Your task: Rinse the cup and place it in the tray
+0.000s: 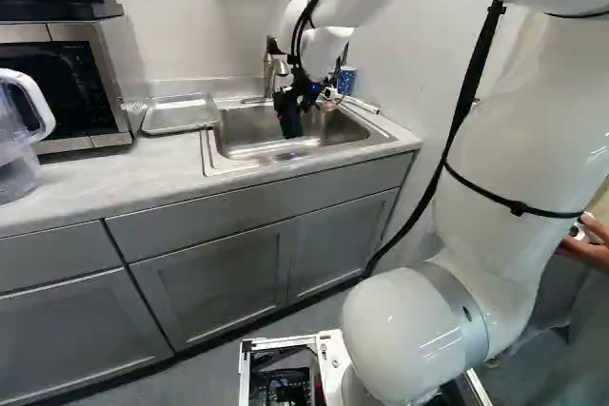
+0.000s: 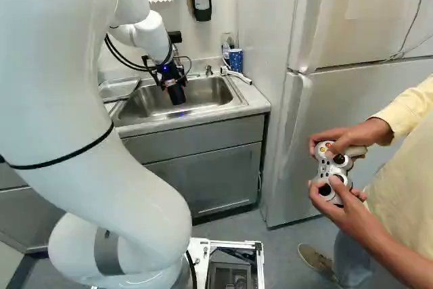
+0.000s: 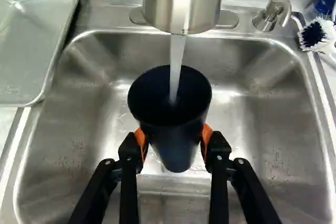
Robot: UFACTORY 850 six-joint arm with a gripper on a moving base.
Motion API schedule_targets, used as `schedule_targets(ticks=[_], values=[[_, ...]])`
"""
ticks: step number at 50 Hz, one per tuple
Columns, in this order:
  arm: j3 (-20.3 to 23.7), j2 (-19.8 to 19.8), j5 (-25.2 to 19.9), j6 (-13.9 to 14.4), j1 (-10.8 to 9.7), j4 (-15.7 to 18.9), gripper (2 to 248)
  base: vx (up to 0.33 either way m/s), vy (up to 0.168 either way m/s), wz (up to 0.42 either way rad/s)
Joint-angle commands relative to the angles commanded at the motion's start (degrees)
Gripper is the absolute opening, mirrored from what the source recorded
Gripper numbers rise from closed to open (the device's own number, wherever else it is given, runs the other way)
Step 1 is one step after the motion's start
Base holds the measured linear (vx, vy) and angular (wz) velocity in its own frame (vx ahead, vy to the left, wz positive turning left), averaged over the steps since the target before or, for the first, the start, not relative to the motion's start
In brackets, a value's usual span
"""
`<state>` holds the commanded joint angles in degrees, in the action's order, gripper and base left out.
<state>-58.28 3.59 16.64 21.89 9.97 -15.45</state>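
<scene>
The rinse is under way: a stream of water (image 3: 177, 64) runs from the faucet (image 3: 182, 1) straight into the dark cup (image 3: 170, 119), which is held over the sink (image 3: 273, 150) with its open mouth facing the flow. Whether the inside is clean, or how much water has collected, cannot be told. Of the task's 2 parts, I'd judge the first to be partly done and the second, placing the cup in the tray (image 3: 31, 40), to be wholly left. The metal tray lies beside the sink on the tabletop (image 1: 114, 187), and the cup is well apart from it.

The pincer (image 3: 174, 138) is clamped on the cup, its 2 fingers parted by the cup's width and the 2 orange pads (image 3: 140, 139) pressing the outer wall from opposite sides, below the rim. It holds nothing else.

Next, the cup probably needs tipping so the water drains into the sink before it travels to the tray. Wet sides could make it slip, and a turn begun too near the faucet could knock the rim against the metal.
</scene>
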Motion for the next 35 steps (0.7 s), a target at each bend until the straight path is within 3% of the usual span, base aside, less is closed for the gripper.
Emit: schedule_targets(ticks=[26, 35], values=[[0.0, 0.0, -2.03, 0.0, 0.0, -5.67, 120, 0.0, 0.0, 0.0], [0.0, 0.0, -2.03, 0.0, 0.0, -5.67, 120, 0.0, 0.0, 0.0]])
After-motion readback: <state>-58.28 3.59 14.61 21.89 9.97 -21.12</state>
